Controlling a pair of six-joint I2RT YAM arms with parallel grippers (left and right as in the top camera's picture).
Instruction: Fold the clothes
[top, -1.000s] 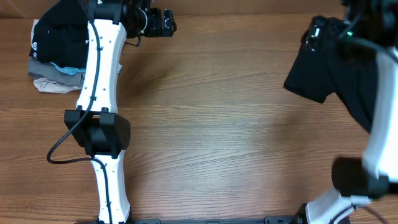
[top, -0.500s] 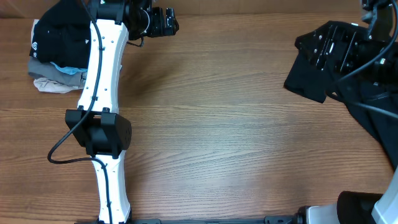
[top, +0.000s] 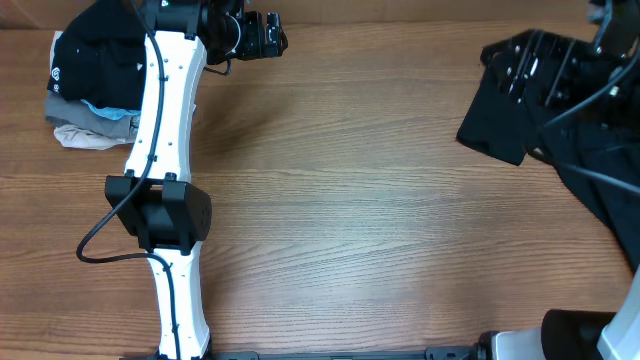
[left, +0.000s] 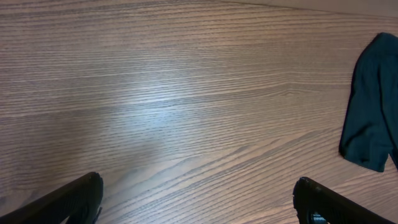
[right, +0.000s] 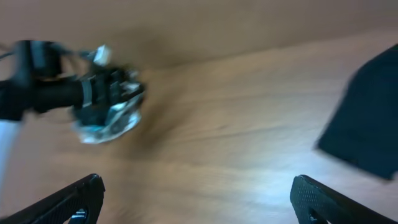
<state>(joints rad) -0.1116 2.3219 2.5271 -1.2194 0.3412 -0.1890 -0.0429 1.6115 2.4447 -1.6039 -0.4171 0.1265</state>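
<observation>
— How much of the black shirt (top: 500, 135) shows from overhead?
— One sleeve at the upper right. The right arm (top: 545, 70) covers the rest, and the frame's right edge cuts it off.
— And the bundle (top: 80, 125)?
— Upper left, partly under the left arm (top: 160, 100). Its white logo (top: 57, 73) is too small to read.
— The right wrist view?
— Blurred except for its own fingertips; the left arm's pincer (right: 109, 106) is a smear.

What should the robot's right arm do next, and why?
Probably draw the right fingers back, away from the flat black short-sleeved shirt. They stand wide apart holding nothing and hang above that shirt, and it lies flat at the wooden table's right side, already spread out.
</observation>
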